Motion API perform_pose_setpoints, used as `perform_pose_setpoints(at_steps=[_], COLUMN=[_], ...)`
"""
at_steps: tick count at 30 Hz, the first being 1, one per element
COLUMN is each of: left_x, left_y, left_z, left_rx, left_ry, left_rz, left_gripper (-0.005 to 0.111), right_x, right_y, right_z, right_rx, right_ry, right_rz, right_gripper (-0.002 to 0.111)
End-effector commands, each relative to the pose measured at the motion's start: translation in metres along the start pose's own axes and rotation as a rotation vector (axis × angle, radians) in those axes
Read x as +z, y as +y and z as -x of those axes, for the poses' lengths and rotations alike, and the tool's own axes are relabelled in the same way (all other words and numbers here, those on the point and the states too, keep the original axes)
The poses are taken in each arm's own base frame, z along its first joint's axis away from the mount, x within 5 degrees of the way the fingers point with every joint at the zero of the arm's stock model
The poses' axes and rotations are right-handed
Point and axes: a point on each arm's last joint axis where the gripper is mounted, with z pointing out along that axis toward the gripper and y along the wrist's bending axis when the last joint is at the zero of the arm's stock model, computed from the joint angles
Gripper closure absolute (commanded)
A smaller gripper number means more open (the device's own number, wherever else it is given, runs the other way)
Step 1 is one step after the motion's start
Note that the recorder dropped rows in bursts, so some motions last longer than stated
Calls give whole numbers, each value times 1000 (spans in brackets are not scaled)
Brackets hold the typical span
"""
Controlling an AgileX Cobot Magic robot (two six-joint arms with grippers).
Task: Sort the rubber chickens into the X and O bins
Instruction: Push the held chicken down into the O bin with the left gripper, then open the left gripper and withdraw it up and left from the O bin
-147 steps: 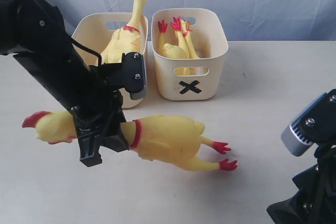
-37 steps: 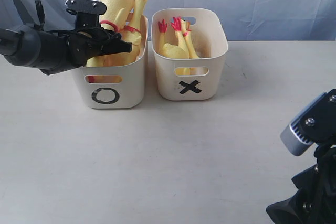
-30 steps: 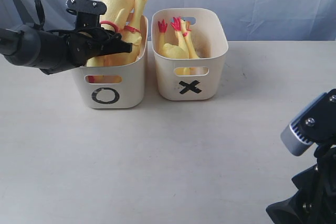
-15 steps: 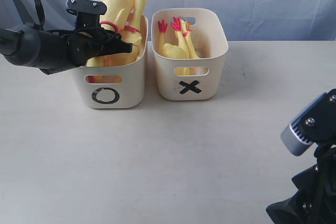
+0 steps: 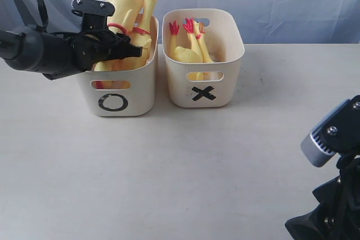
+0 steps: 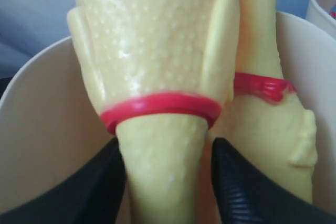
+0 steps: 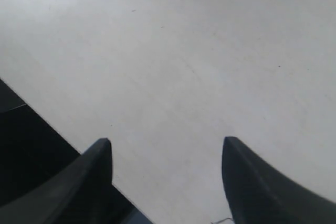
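Two chickens point(image 5: 126, 4) stand in the O bin point(image 5: 115, 91), left fingers point(image 6: 100, 192) flanking one neck point(image 6: 163, 182), grip unclear; right fingers point(image 7: 84, 182) spread wide.

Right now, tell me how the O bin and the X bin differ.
The O bin bears a black O, the X bin a black X. The O bin's big chickens tower over its rim; the X bin's small chickens barely clear theirs. The left gripper flanks a chicken's neck at the O bin; no gripper is at the X bin. Both are cream tubs with slot handles.
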Motion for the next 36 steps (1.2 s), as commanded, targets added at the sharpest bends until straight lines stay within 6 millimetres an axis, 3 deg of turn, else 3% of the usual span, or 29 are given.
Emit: perform_pose_setpoints(at_steps=[1,17,36], left_x=[-1,-16,-17], left_y=[0,2,1], left_z=[5,31,30], left_rx=[3,16,51], left_ry=[-18,-78,-53], left_rz=[1,-2,-11], left_gripper=[51,49,49], right_x=[-1,-1,-1], right_y=[0,0,0], right_z=[-1,-1,-1], right_rx=[-2,-2,-2], right_ry=[-4,-4,-4], right_rz=[-1,-1,-1], right_gripper=[50,50,50])
